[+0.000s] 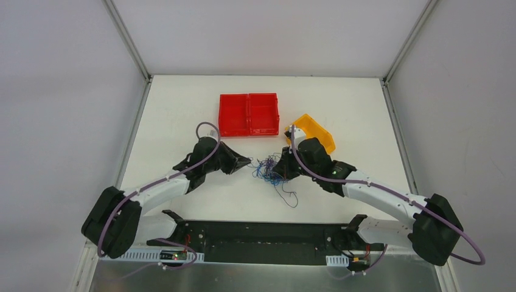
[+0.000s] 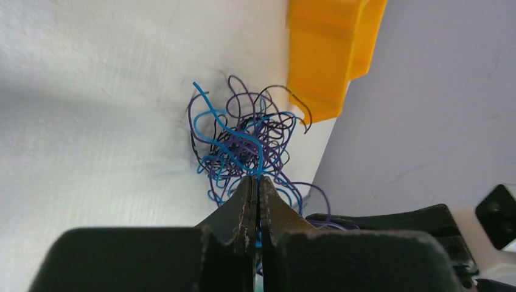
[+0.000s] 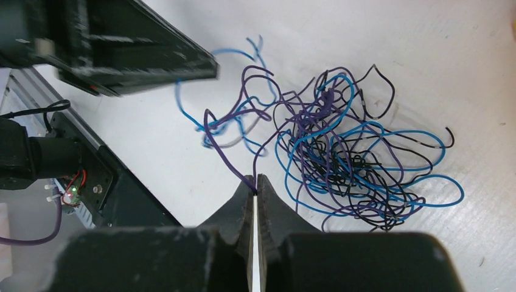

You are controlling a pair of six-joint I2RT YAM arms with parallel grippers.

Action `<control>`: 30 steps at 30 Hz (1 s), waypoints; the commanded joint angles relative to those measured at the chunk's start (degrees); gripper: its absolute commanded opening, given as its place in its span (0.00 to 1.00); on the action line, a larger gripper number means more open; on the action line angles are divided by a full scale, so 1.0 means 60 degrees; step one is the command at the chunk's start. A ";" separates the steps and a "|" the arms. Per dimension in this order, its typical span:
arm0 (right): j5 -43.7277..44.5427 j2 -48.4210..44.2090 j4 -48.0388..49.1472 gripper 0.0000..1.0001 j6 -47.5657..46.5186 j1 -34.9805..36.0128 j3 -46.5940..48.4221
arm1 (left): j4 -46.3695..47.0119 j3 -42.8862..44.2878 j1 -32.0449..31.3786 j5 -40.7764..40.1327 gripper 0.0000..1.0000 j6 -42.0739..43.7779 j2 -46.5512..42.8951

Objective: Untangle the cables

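The cables (image 1: 269, 172) lie in one tangled knot of thin blue, purple and black wires on the white table between my two arms. My left gripper (image 1: 248, 163) sits at the knot's left edge; in the left wrist view this gripper (image 2: 258, 180) is shut on a blue wire (image 2: 258, 161) running between its pads. My right gripper (image 1: 281, 170) sits at the knot's right edge; in its wrist view it (image 3: 255, 180) is shut on a purple wire (image 3: 234, 164) that leads up into the tangle (image 3: 353, 158).
A red two-compartment bin (image 1: 249, 114) stands behind the knot. An orange bin (image 1: 314, 131) sits tilted at the back right, close behind the right arm, and shows as an orange wall (image 2: 328, 55) in the left wrist view. One loose wire (image 1: 287, 198) trails toward the near edge.
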 commanded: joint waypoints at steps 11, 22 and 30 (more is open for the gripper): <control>0.2811 -0.0792 -0.0657 0.00 0.0762 -0.0018 -0.0568 | -0.5761 0.1126 0.2054 -0.4390 0.00 0.4244 -0.4430; 0.6080 -0.0986 -0.2291 0.00 0.2073 -0.0258 -0.0541 | -0.7842 0.2013 0.2068 -0.9511 0.00 0.5185 -0.5511; 0.6189 -0.0672 -0.2564 0.00 0.2463 -0.0346 -0.0470 | -0.8137 0.2057 0.2069 -1.1235 0.00 0.5309 -0.6602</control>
